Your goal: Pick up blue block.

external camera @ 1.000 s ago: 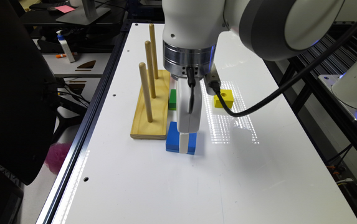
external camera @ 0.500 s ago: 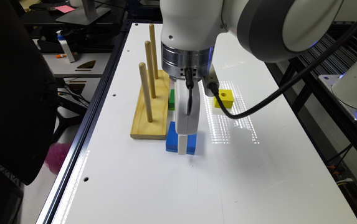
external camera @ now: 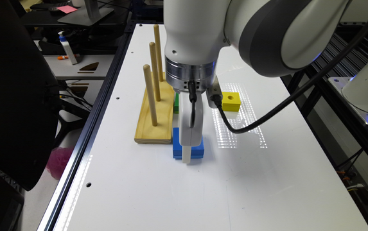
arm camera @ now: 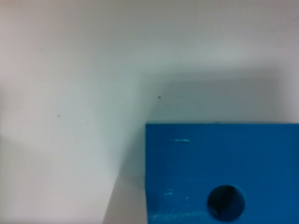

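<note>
The blue block [external camera: 198,150] lies flat on the white table [external camera: 177,199], just to the right of the wooden peg board's near end. My gripper [external camera: 187,157] reaches straight down over it, its white tip low against the block's near side and covering the block's middle. In the wrist view the blue block [arm camera: 219,172] is very close, its round centre hole [arm camera: 226,201] plain to see, and it rests on the table.
A wooden base [external camera: 154,123] with three upright pegs stands right beside the blue block, on the exterior view's left. A green block [external camera: 176,103] sits behind the gripper. Farther to the right lies a yellow holed block [external camera: 231,101]. The table's left edge rail [external camera: 84,160] is near.
The gripper has sunk a little lower over the blue block. The block has stayed where it was.
</note>
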`<state>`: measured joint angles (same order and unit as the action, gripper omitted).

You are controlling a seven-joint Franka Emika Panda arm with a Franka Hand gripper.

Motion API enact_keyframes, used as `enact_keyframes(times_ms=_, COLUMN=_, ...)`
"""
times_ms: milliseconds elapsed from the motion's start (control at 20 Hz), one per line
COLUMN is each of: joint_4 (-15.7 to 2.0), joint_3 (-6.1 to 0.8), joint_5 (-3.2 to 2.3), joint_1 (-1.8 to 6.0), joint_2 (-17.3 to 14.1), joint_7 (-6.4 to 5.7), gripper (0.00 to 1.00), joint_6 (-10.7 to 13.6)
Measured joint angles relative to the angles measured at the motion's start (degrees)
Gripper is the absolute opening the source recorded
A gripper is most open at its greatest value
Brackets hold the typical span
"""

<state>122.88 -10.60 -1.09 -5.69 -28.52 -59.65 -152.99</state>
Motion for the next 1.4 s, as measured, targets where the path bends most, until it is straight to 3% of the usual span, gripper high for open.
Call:
enact_keyframes(times_ms=800, joint_4=0.05, joint_3=0.11, joint_5=0.00, joint_1=0.06, joint_2=0.39, joint_7=0.00, gripper=0.00, joint_6=0.29)
enact_keyframes(times_ms=1150, joint_4=0.06, joint_3=0.08, joint_5=0.00, joint_1=0.11, joint_2=4.52, joint_7=-0.10, gripper=0.00, joint_6=4.51)
enact_keyframes(times_ms=1400, joint_4=0.11, joint_3=-0.09, joint_5=0.02, joint_1=0.12, joint_2=10.21, joint_7=-0.51, gripper=0.00, joint_6=10.33)
